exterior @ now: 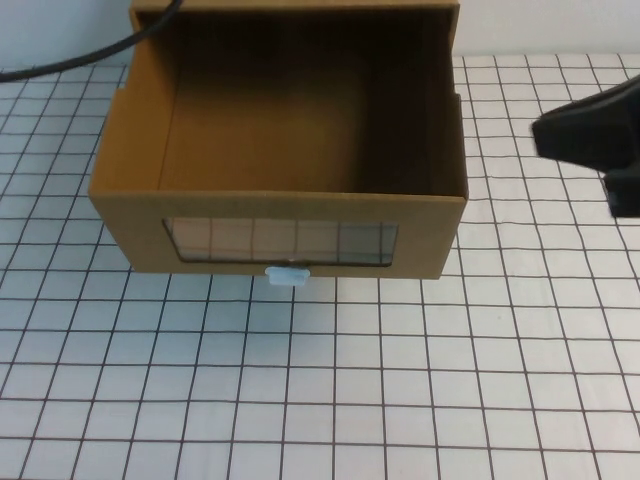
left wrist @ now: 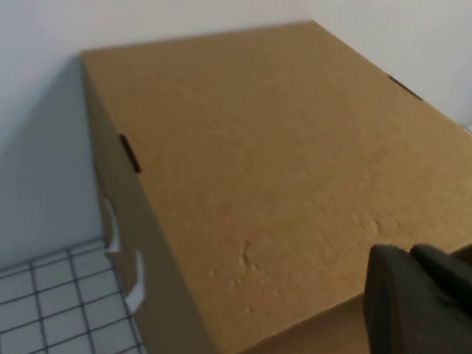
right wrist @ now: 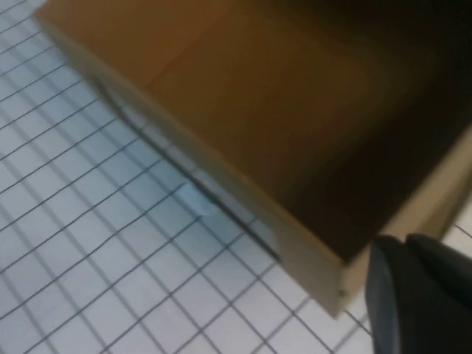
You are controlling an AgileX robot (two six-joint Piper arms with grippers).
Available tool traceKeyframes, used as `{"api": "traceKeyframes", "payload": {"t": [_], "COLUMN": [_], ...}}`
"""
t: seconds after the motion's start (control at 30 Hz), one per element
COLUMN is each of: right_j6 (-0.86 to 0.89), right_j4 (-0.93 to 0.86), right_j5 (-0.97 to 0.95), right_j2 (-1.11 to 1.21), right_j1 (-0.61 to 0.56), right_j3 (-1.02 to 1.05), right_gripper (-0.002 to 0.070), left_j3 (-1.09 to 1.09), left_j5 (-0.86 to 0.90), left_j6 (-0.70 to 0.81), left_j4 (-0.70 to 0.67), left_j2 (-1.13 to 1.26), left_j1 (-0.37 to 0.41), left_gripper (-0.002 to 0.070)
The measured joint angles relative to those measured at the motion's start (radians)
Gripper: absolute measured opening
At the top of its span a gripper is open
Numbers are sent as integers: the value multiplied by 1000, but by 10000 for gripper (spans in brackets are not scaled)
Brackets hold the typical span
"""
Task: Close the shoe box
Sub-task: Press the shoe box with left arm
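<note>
The shoe box (exterior: 280,215) is a brown cardboard drawer, pulled out toward me and open on top. Its front has a clear window (exterior: 280,241) with a small white pull tab (exterior: 288,274) below it. My right gripper (exterior: 548,132) hovers to the right of the drawer's right wall, apart from it. In the right wrist view it (right wrist: 404,243) is shut and empty beside the drawer's front corner (right wrist: 324,273). My left gripper (left wrist: 409,254) is out of the high view. In the left wrist view it is shut and empty just above a flat cardboard top panel (left wrist: 258,162).
The table (exterior: 400,380) has a white cover with a black grid. A black cable (exterior: 90,48) runs at the back left. The box's outer sleeve (exterior: 300,6) stands at the back against a white wall (left wrist: 44,147). Small white tabs (left wrist: 110,225) show on the cardboard's side.
</note>
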Motion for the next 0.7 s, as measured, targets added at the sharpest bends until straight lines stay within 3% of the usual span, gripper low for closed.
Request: {"api": "traceKeyframes", "payload": {"t": [0.27, 0.5, 0.7], "right_j6": [-81, 59, 132], "right_j4": [25, -146, -211], "right_j5": [32, -47, -137], "right_j2": [150, 272, 321], "right_j1": [273, 492, 552], "right_j3": [-78, -78, -78], "right_gripper": [-13, -13, -13], "left_j3": [-496, -601, -609], "left_j5": [383, 405, 412], "left_j6": [13, -51, -93], "left_j4": [-129, -137, -162], "left_j2": [396, 563, 610], "left_j1": [0, 0, 0], "left_gripper": [-5, -5, -5]}}
